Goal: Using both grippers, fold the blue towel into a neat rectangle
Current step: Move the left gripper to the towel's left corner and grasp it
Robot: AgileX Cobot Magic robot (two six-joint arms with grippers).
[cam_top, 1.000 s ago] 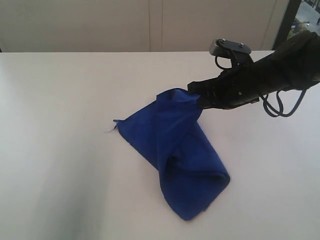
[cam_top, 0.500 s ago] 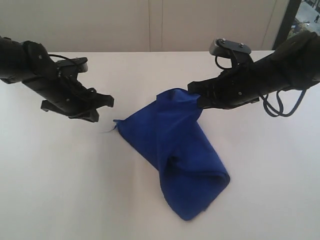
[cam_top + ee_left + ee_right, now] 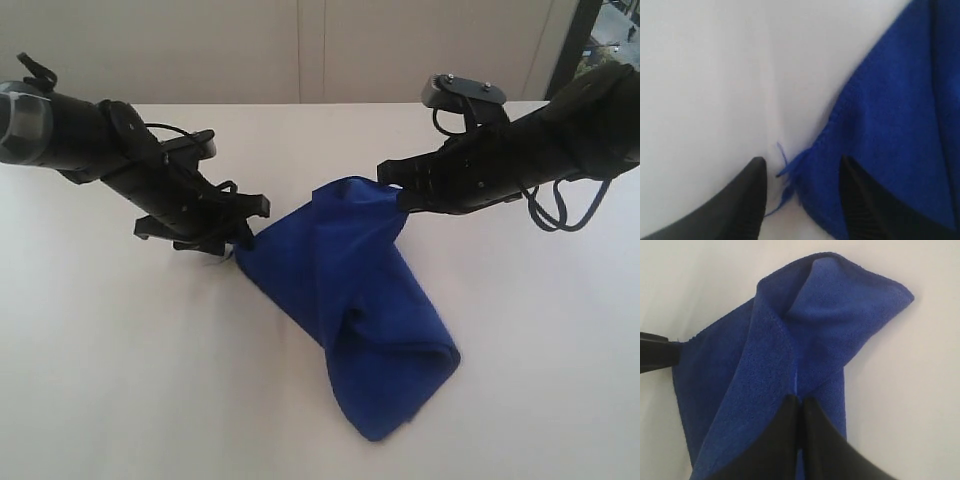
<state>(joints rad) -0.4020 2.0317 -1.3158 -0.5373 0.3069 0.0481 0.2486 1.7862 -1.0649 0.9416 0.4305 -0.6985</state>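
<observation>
This looks like a robot laboratory or test room. A plain white table (image 3: 120, 380) fills the view. One black robot arm (image 3: 90, 135) comes in near its far left corner, a second arm (image 3: 580, 120) near its far right corner. Behind the far edge stands a bare beige panelled wall (image 3: 200, 50).

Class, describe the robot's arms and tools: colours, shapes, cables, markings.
Both arms are black and tubular. The left arm has a grey collar; the right arm carries a grey block and looping black cables. The left tool and right tool each have two black tapered fingers. No markings legible.
</observation>
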